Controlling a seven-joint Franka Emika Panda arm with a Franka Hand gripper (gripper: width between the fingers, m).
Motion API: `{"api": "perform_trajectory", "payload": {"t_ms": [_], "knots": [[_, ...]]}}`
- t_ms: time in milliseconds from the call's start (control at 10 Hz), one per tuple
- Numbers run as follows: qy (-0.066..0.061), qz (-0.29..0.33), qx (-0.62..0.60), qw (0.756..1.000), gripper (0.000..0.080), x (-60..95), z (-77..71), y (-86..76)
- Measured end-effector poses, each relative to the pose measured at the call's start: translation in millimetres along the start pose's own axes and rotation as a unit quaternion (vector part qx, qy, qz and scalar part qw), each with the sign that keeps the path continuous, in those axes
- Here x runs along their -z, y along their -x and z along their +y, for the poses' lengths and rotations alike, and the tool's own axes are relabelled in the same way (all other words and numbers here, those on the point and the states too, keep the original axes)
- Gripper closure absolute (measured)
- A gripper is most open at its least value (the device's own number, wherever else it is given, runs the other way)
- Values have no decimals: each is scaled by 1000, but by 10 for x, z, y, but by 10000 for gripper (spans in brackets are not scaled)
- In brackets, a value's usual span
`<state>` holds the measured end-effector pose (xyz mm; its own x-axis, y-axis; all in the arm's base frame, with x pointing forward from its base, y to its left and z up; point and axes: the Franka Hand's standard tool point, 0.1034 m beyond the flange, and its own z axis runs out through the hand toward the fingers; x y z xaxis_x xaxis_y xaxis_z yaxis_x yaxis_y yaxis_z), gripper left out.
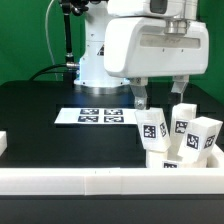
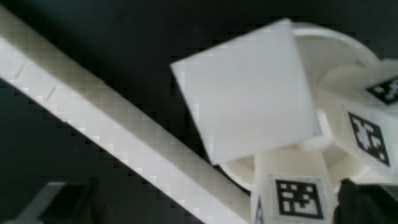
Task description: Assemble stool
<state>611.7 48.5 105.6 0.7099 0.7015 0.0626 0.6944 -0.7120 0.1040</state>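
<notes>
1. Gripper [image 1: 161, 98] hangs over the table's near corner on the exterior view's right, fingers spread wide, nothing between them.
2. Right under it: the stool [image 1: 178, 143], half-built. Three legs stand up from the seat [image 1: 186, 166], so the seat looks to be lying upside down w/ leg sockets facing up, prob. so legs can go in from above.
3. The whole cluster sits tight against the border rail [image 1: 110, 179], near the corner. Judgement: the rail serves as a backstop so parts don't slide when pushed or twisted.
4. Leg nearest the gripper [image 1: 152, 130] leans a bit; the middle one looks closer to upright, the rightmost leans sharply right. Can't tell if any is fully seated.
5. Wrist view: a flat blank leg face [image 2: 253, 100] fills the middle, a curved bit of the seat rim [image 2: 338, 45] behind it, tagged legs alongside [image 2: 368, 135], the rail running diagonally [image 2: 107, 120].
6. Materials: all parts white, matte, hard plastic. Legs are short blocky rectangles w/ sharp edges; seat is a thick round disc. Black-and-white square tags on leg faces.
7. Marker board [image 1: 98, 116] lies flat mid-table, well apart from the stool, on black tabletop [image 1: 40, 120].
8. Likely next: close on the nearest leg, but that's a guess.
</notes>
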Motion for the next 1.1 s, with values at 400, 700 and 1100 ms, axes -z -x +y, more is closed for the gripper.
{"api": "perform_trajectory", "payload": {"t_ms": [400,700,1100], "knots": [[-4,-9,33,999,151,-73,-78,49],[-7,-14,26,1000,151,-138,-121,70],[-8,-16,17,1000,278,-183,-142,78]]}}
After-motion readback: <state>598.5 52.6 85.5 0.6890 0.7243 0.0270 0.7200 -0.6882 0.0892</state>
